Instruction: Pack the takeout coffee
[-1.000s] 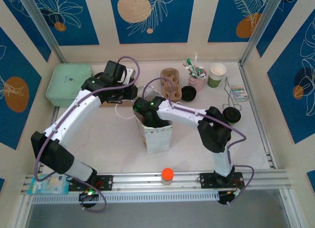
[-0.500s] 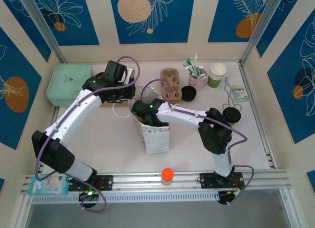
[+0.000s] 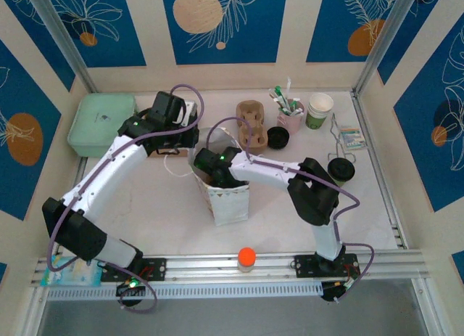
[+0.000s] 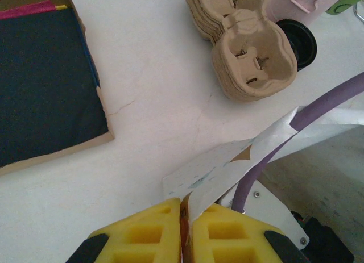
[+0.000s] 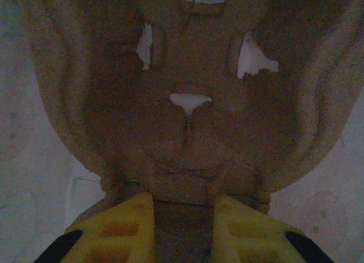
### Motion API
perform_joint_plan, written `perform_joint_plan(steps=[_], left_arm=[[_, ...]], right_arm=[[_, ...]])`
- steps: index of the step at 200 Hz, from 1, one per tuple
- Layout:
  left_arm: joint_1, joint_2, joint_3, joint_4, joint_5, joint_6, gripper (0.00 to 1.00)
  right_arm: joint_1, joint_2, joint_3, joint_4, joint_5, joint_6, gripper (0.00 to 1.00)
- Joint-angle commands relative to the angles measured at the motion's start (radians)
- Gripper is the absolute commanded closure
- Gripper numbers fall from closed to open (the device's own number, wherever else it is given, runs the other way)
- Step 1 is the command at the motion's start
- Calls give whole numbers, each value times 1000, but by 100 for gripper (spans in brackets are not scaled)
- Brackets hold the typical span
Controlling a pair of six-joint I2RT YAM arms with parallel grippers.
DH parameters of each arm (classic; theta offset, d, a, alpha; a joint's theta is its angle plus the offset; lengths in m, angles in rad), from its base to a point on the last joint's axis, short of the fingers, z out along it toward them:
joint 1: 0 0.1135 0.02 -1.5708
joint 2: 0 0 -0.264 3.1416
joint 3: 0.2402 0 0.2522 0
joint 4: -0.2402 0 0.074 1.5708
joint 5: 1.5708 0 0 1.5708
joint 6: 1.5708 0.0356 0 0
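The white paper bag (image 3: 230,199) stands upright mid-table. I have bare white table (image 3: 156,205) open to its near left, and a narrower bare patch to its near right, up to my right arm's elbow. The aluminium rail (image 3: 203,265) closes the near edge, and a small orange-topped object (image 3: 246,257) sits on it.

The back is crowded. There is a mint-green lidded box (image 3: 101,123) in the left corner and a flat cardboard tray of dark sheets (image 4: 45,87) beside it. Further right come a stack of brown pulp carriers (image 4: 250,47), a round black lid (image 3: 278,138), a pink mug of sachets (image 3: 290,118) and a lidless white-and-green cup (image 3: 319,109).

The takeout coffee (image 3: 341,169), a small white paper cup with green band and round black lid, stands upright near the table's right edge. It is well apart from the bag and from both grippers.

My left gripper (image 4: 185,211) has its yellow fingers pressed together on the bag's rim, with a thin flap of paper pinched between them. My right gripper (image 5: 182,205) is down at the bag's mouth. Its fingers are slightly open at the near edge of a brown moulded-pulp cup carrier (image 5: 185,104), seen in dim light.
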Motion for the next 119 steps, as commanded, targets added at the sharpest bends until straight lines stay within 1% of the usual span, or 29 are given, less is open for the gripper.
perform_joint_plan(steps=[1, 42, 63, 85, 119], left_arm=[[-9, -37, -7, 19, 0, -19, 89], [-16, -44, -7, 18, 4, -21, 89], [-21, -48, -10, 14, -1, -22, 89], [-24, -55, -15, 14, -12, -22, 89], [-24, -58, -18, 12, -20, -22, 89]], right_arm=[[-13, 35, -28, -11, -32, -11, 77], [-19, 46, -35, -2, -44, -12, 77], [-15, 50, -37, 2, -54, -13, 71], [-8, 43, -40, -3, -51, -10, 70], [-5, 9, -41, -10, -44, -10, 67]])
